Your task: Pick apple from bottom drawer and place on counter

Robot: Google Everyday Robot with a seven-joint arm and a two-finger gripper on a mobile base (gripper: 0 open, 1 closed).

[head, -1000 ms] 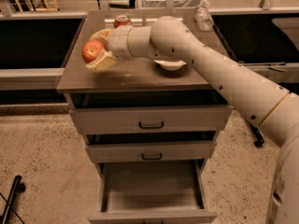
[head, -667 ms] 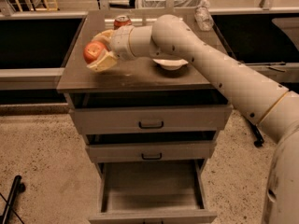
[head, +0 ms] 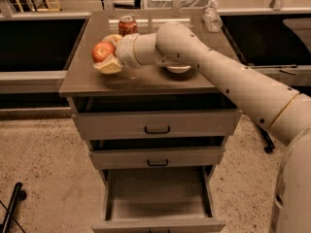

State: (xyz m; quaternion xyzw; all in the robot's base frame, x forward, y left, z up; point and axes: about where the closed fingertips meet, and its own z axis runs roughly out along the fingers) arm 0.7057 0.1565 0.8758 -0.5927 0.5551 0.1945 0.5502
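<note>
The red-orange apple sits between the fingers of my gripper, over the left part of the counter. The gripper is opening around the apple, low over the counter top or resting on it; I cannot tell which. My white arm reaches in from the right across the counter. The bottom drawer is pulled open below, and its grey inside shows nothing in it.
A red soda can stands at the back of the counter behind the gripper. A white bowl is partly hidden under my arm. A clear bottle lies at the back right. The two upper drawers are partly open.
</note>
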